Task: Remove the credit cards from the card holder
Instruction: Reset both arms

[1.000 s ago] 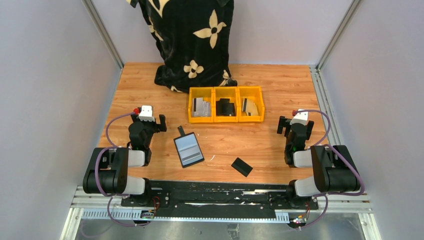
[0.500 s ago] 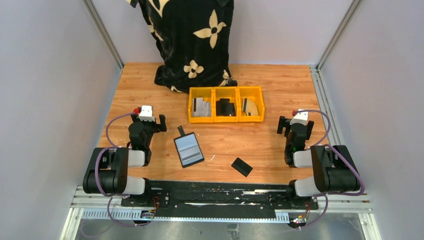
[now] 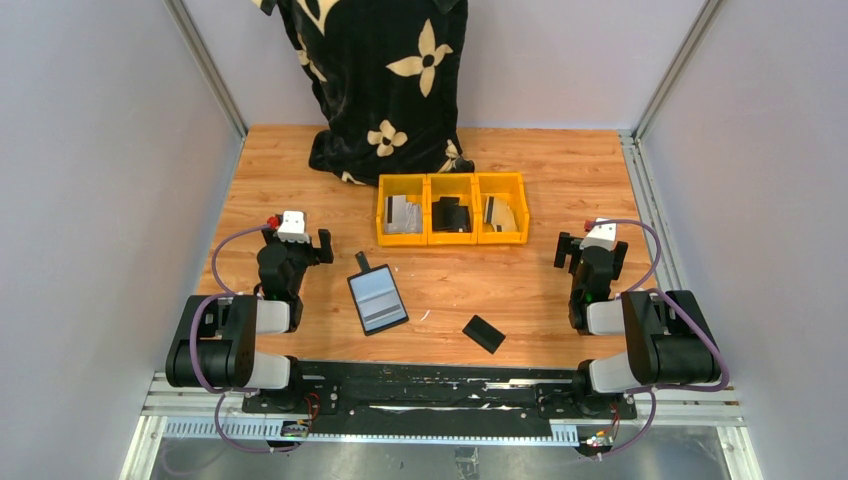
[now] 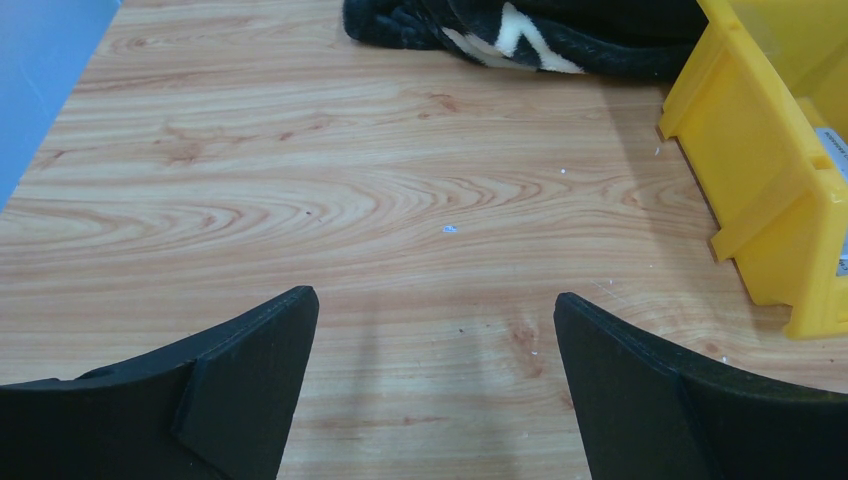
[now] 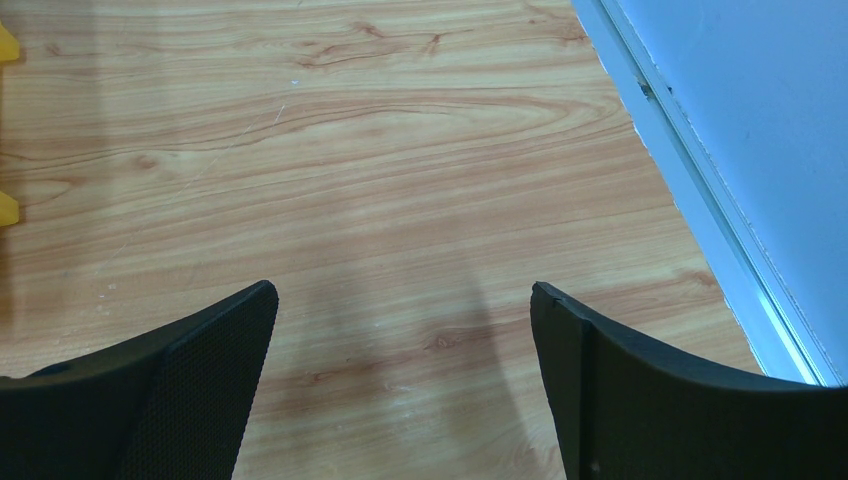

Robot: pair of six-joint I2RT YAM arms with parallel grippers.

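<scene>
Wooden table (image 3: pixel 520 280), walled left, right and far; bare boards lie between each arm and the row of three yellow bins (image 3: pixel 452 238). The card holder (image 3: pixel 377 299) lies open and flat near the front edge, left of centre. A small black slab (image 3: pixel 484 334) lies apart to its right. Pale credit cards (image 3: pixel 403 213) stand in the outer bins; the holder's slots are too small to read. Only the overhead view shows holder and slab. The left wrist view adds patterned black cloth (image 4: pixel 520 30), the right wrist view a side rail (image 5: pixel 690 200). Left gripper (image 4: pixel 430 298) and right gripper (image 5: pixel 402 290): jaws spread wide, empty, touching nothing.
</scene>
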